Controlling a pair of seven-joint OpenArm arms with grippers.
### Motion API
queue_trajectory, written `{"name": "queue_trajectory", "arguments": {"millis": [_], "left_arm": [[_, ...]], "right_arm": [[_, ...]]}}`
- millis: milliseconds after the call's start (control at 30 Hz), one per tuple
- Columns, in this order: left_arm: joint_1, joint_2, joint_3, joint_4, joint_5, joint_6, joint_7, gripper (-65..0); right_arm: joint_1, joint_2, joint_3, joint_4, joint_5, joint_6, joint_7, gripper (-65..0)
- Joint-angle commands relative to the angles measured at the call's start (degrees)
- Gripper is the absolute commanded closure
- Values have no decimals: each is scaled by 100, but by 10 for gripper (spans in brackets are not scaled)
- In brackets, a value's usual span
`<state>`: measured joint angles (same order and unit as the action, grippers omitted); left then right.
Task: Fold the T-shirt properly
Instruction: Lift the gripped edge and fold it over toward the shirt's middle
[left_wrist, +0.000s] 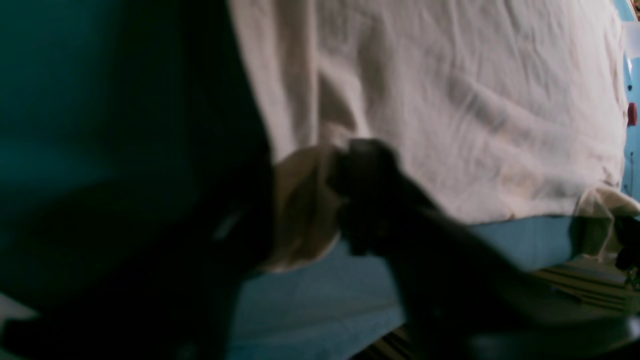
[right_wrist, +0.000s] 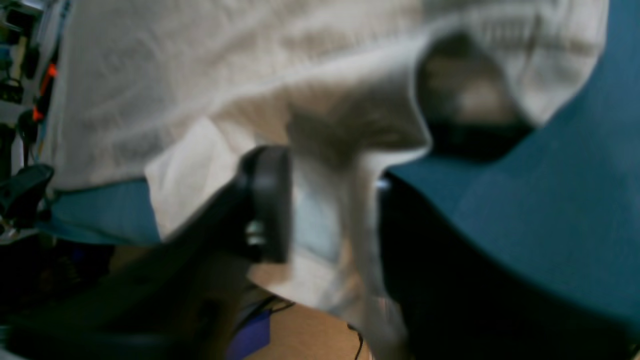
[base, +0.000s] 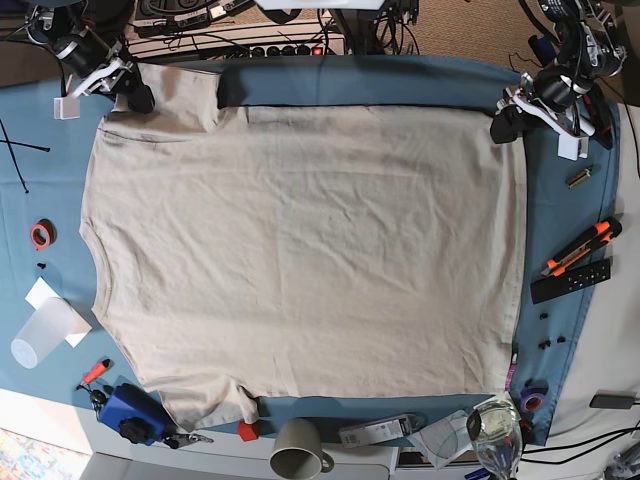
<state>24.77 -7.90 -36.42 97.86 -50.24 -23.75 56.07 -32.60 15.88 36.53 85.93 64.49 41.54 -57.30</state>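
The T-shirt (base: 300, 250) lies spread flat on the blue cloth (base: 560, 220). The left gripper (left_wrist: 320, 200) is closing on one far corner of it; the right gripper (right_wrist: 332, 210) is closing its jaws on the other far corner.

Cloth and plastic surfaces on the work table.
T-shirt (base: 300, 250): matt beige cloth, finely creased. Table cloth (base: 560, 220): matt blue fabric. Cup (base: 42, 335): translucent plastic. Mug (base: 296, 449): smooth, dull grey-green. Fingers (right_wrist: 270, 200): matt black.
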Motion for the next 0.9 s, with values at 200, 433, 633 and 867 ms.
{"name": "queue_trajectory", "arguments": {"millis": [200, 433, 633, 867], "left_arm": [[122, -9, 48, -48, 413, 144, 586, 0], [146, -83, -17, 59, 407, 315, 1010, 0], [417, -83, -282, 584, 295, 313, 1198, 0], [953, -83, -476, 1318, 238, 310, 1209, 0]], "right_arm": [[-122, -2, -13, 142, -262, -154, -658, 0], [-243, -2, 535, 1222, -260, -154, -798, 0], [-682, -4, 1086, 1694, -101, -154, -831, 0], [-1158, -20, 1585, 1694, 378, -154, -1078, 0]]}}
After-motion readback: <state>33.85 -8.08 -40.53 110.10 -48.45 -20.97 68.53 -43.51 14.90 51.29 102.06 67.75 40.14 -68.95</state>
